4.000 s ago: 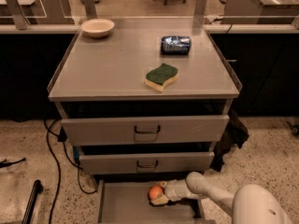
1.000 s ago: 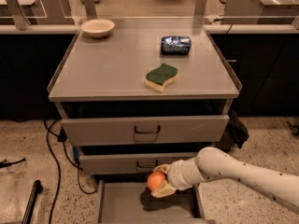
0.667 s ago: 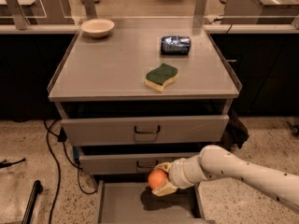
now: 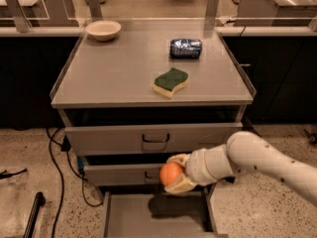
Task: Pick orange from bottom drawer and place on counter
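Note:
My gripper (image 4: 174, 173) is shut on the orange (image 4: 171, 173), a small round fruit, and holds it in the air above the open bottom drawer (image 4: 130, 216), in front of the middle drawer's front. The arm comes in from the right. The drawer's grey floor below shows only a shadow. The counter (image 4: 119, 71) is the wide grey top of the cabinet, well above the gripper.
On the counter stand a cream bowl (image 4: 103, 29) at the back left, a dark blue can (image 4: 185, 48) lying at the back right, and a green sponge (image 4: 171, 82) near the front. Two closed drawer fronts (image 4: 153, 139) sit under the counter. Cables (image 4: 59, 167) hang at the cabinet's left.
The gripper took the orange off the drawer floor and has lifted it; over the last second it rose a little further with the fruit.

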Action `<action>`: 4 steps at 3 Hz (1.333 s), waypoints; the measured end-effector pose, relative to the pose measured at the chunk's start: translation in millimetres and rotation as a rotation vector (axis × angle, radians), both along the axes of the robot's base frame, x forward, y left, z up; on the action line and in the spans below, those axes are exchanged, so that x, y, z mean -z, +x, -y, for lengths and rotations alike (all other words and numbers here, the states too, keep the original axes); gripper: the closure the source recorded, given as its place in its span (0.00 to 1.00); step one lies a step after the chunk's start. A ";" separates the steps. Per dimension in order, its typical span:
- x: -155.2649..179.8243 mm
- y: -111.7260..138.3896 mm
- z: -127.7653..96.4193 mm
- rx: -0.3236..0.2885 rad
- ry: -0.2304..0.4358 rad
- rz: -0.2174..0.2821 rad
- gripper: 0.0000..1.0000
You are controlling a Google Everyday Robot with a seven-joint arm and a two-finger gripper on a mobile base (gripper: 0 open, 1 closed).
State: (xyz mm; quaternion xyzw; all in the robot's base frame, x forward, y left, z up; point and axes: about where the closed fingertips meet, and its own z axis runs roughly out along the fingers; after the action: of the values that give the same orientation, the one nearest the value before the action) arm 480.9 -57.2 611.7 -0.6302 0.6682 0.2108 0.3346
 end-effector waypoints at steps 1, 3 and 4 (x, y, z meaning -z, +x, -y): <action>-92.0 -2.3 1.3 -0.004 -0.034 0.091 1.00; -105.1 1.5 -1.8 -0.008 -0.034 0.107 1.00; -134.3 7.7 -2.6 0.004 -0.041 0.125 1.00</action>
State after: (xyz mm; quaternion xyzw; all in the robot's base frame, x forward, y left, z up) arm 488.6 -54.6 746.1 -0.6474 0.6514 0.1565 0.3633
